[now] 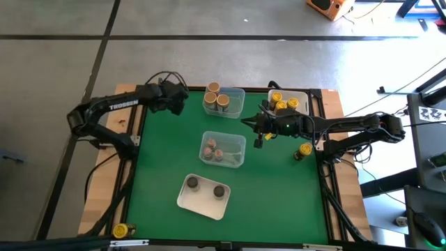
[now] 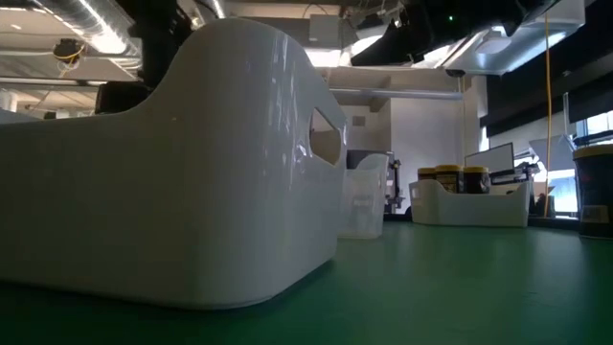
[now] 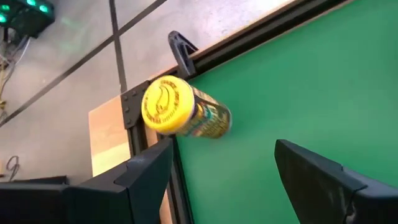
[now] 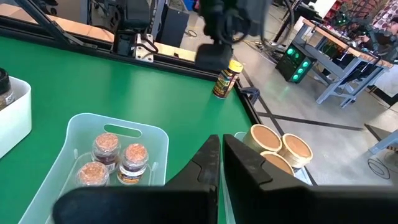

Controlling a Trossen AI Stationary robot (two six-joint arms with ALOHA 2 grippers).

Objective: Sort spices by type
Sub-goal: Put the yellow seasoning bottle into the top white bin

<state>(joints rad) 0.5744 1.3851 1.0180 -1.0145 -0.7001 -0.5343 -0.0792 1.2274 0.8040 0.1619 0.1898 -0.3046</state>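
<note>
A yellow-capped spice jar (image 3: 183,115) stands upright at the green mat's far left corner (image 4: 225,79). My left gripper (image 3: 221,168) hovers over it, open, and the jar stands just past its fingertips. Sorted spices sit in trays: tan-topped jars (image 1: 216,96) in the far clear tray, yellow ones (image 1: 281,103) in the far right white tray, brownish ones (image 4: 115,158) in the middle clear tray, dark grey ones (image 1: 205,187) in the near white tray. My right gripper (image 4: 222,149) is shut with nothing in it, above the table's middle (image 1: 249,123). My left gripper stands open around nothing. One fingertip (image 3: 163,148) is close under the jar's yellow cap (image 3: 166,106). I cannot tell whether it touches the jar. The jar is upright with its cap up.
A loose yellow-topped jar (image 1: 304,150) stands on the mat near the right edge, and another (image 1: 122,230) stands at the mat's near left corner. The near white tray (image 2: 192,172) fills the low view. Bare mat lies between the trays and the left edge.
</note>
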